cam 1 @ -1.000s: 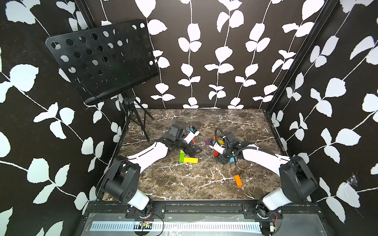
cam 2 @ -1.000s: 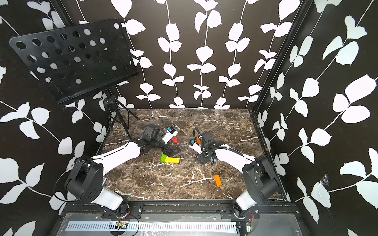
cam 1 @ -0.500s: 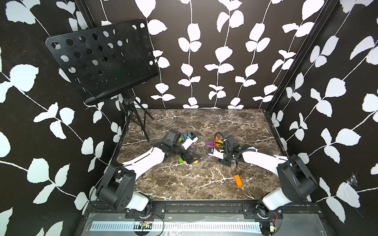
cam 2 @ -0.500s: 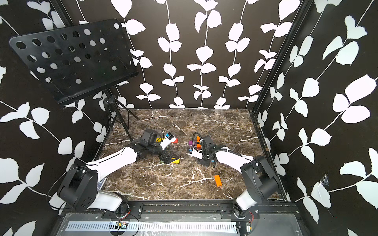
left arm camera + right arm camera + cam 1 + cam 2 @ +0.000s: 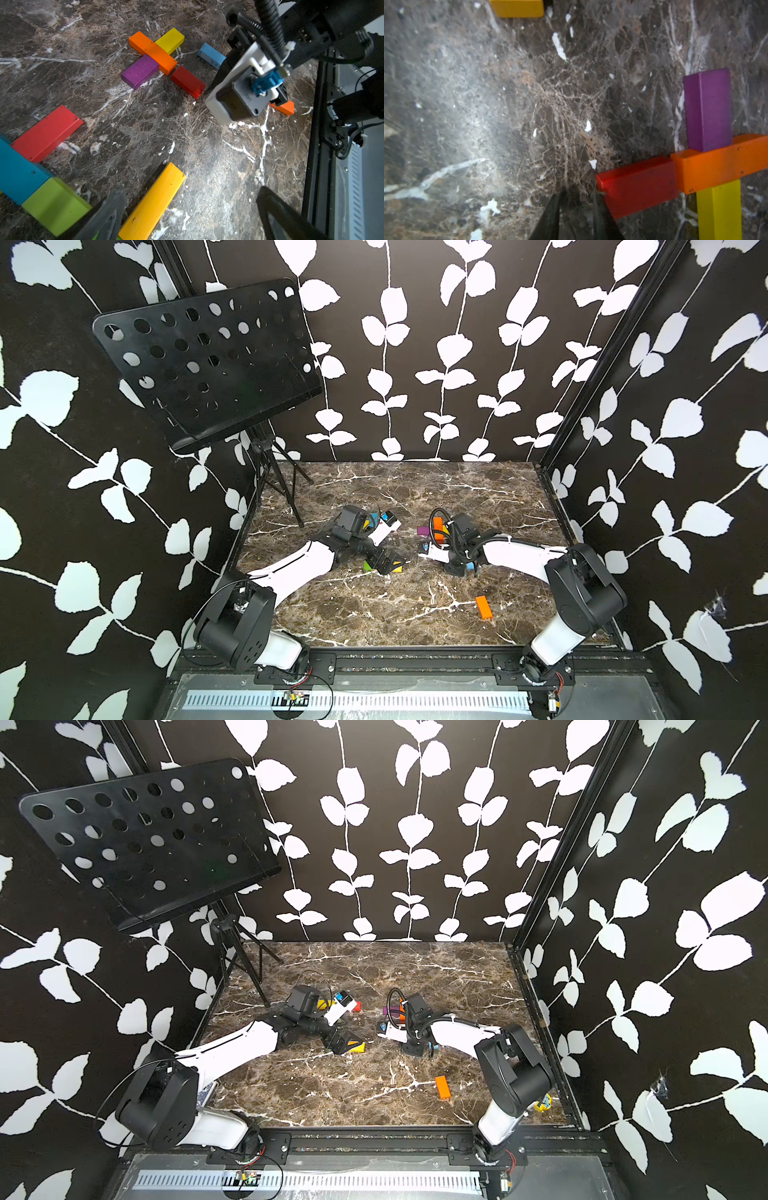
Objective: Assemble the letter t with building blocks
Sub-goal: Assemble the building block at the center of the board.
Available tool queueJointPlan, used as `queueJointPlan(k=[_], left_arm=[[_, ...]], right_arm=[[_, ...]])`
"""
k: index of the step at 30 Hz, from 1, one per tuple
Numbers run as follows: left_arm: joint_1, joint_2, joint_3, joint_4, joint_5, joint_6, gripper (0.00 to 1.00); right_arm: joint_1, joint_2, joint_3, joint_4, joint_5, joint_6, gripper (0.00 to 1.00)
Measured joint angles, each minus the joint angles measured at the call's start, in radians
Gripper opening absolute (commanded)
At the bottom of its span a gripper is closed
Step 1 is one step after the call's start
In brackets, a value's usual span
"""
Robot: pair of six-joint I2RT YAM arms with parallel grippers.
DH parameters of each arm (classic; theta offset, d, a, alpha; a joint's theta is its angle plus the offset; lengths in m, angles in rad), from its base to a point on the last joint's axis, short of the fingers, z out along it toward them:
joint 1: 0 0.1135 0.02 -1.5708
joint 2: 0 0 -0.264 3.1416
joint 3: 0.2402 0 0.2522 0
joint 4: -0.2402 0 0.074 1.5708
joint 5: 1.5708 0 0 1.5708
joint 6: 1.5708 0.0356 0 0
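My right gripper [image 5: 577, 193] is down at the marble table [image 5: 488, 104], its fingers drawn close together with nothing pinched between them; one fingertip [image 5: 602, 224] touches the free end of the short red block [image 5: 636, 187]. That block lies end to end with the long orange bar [image 5: 720, 164], a little skewed. A purple block [image 5: 708, 110] and a yellow block [image 5: 718, 209] butt against the orange bar's two sides, so the letter t [image 5: 152, 53] lies just beside my right fingers. A light blue block [image 5: 211, 55] sits near it. My left gripper [image 5: 189, 191] is spread wide and empty, with the long yellow bar [image 5: 151, 201] in the gap, close to one finger. Beside it a green block [image 5: 55, 204] lines up with a blue block [image 5: 18, 174], and a long red bar [image 5: 46, 133] juts from the blue block's side. A spare orange block [image 5: 484, 607] lies well apart near the table's front
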Motion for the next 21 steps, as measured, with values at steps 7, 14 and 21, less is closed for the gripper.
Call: queueJointPlan(k=[7,14,21], left_arm=[[0.000,0.000,0.000,0.000,-0.010,0.000,0.99],[0.000,0.000,0.000,0.000,-0.010,0.000,0.99],[0.000,0.000,0.000,0.000,-0.010,0.000,0.99]], right_arm=[[0.000,0.010,0.001,-0.012,0.000,-0.003,0.27],[-0.001,0.019,0.006,-0.013,0.004,-0.008,0.30],[-0.005,0.023,0.013,-0.010,0.008,-0.012,0.37]])
